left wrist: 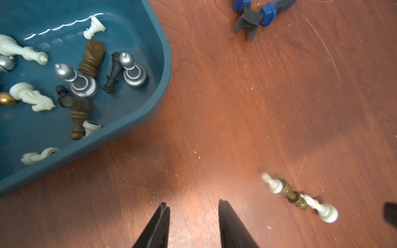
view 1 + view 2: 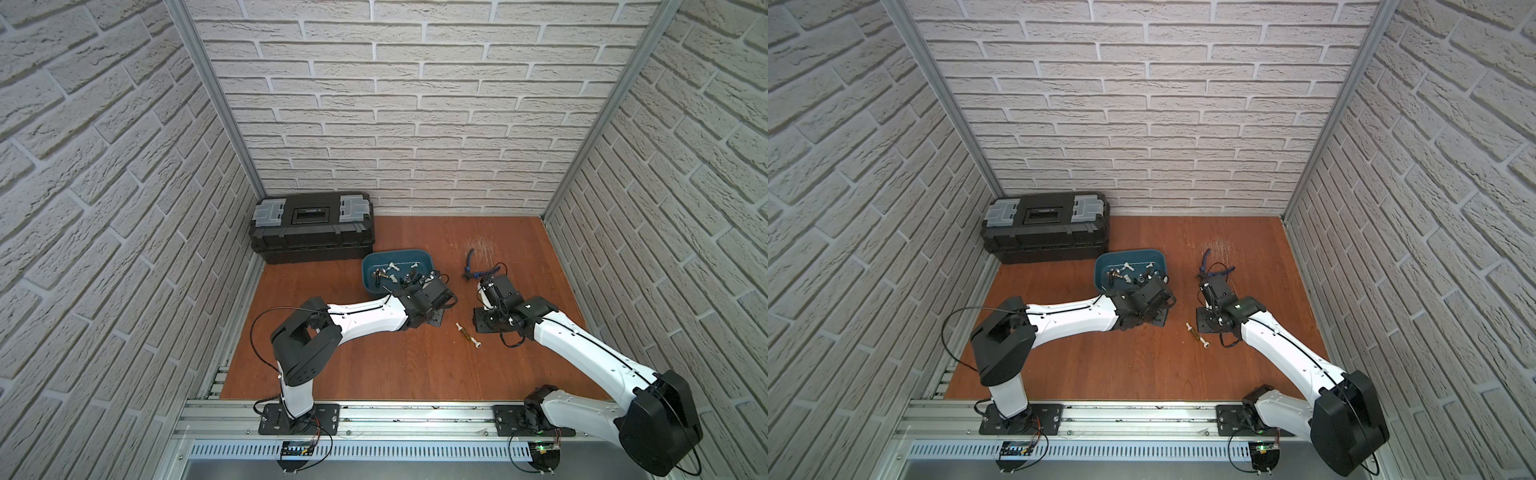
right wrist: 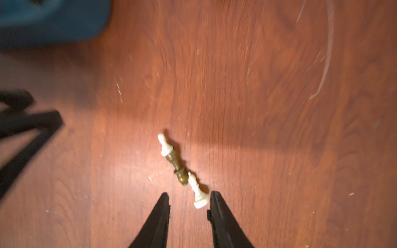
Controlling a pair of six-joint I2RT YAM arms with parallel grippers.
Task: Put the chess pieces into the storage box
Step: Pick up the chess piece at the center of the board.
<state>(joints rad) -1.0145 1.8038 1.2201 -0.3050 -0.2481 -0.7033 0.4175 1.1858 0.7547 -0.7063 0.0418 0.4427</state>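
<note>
The teal storage box (image 2: 372,262) (image 1: 165,64) holds several chess pieces, most of them lying on their sides: white, silver (image 1: 81,82), black and brown. Three more chess pieces lie end to end on the table: a white one (image 1: 271,182), a brown-gold one (image 2: 467,334) (image 3: 175,163), and a white one (image 3: 198,194). My left gripper (image 1: 193,205) (image 2: 432,324) is open and empty, over bare wood just outside the box's near corner. My right gripper (image 3: 189,194) (image 2: 482,324) is open, and the last white piece's base shows between its fingertips, close to one finger (image 3: 214,199).
Blue-handled pliers (image 2: 471,266) (image 1: 257,15) lie on the table beyond the right gripper. A black toolbox (image 2: 313,226) with grey latches stands at the back left against the wall. The left gripper's fingers (image 3: 21,128) show at the edge of the right wrist view.
</note>
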